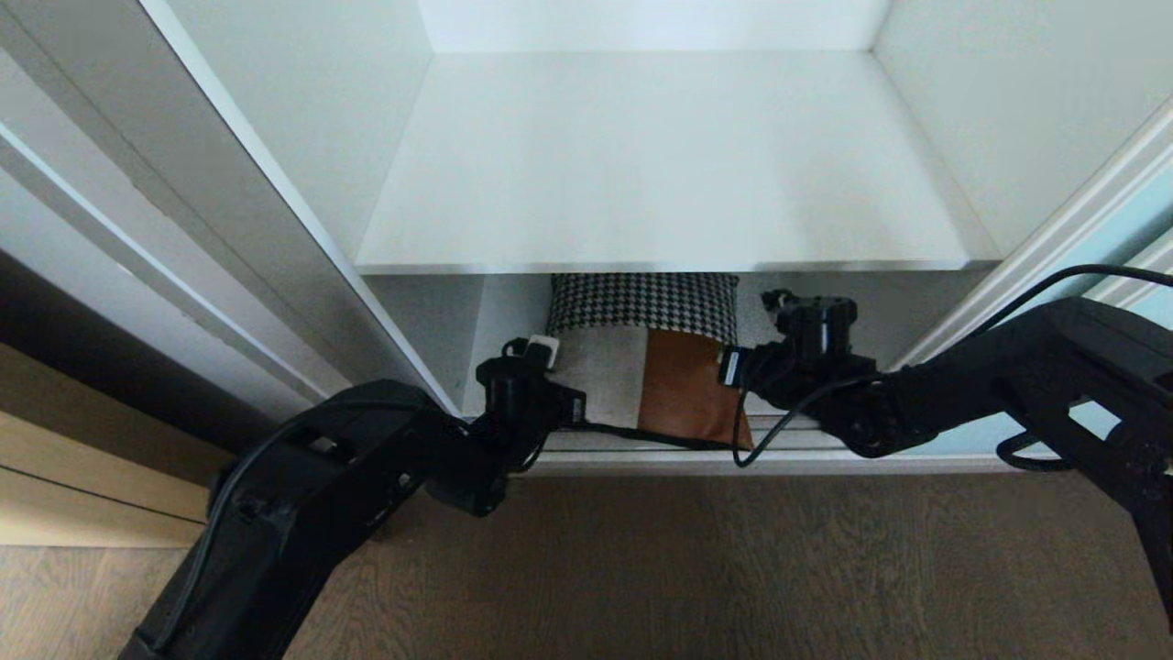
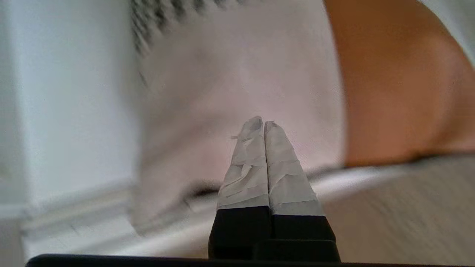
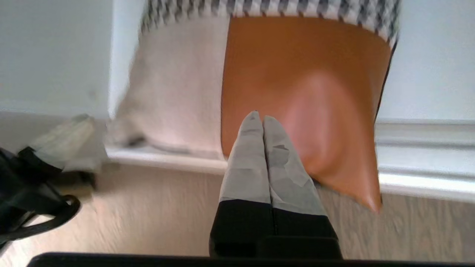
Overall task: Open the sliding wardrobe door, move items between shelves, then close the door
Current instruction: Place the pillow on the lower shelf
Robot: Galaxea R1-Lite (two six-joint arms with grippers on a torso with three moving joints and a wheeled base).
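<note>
The item is a soft bundle [image 1: 641,367] on the wardrobe's bottom level, under the white shelf [image 1: 660,165], which is bare. It shows a black-and-white houndstooth part [image 1: 641,307], an off-white part [image 2: 237,74] and a tan-brown part [image 3: 300,85]. The tan corner hangs over the floor rail. My left gripper [image 2: 263,124] is shut and empty, its tips just before the off-white part. My right gripper [image 3: 259,116] is also shut and empty, in front of the tan part. The sliding wardrobe door [image 1: 1113,240] shows as a pale aqua strip on the right.
The white floor rail [image 1: 779,458] runs across the wardrobe's opening, with wooden floor [image 1: 733,568] before it. White side walls [image 1: 321,119] close the compartment in. The black line along the rail is the bundle's own dark lower edge.
</note>
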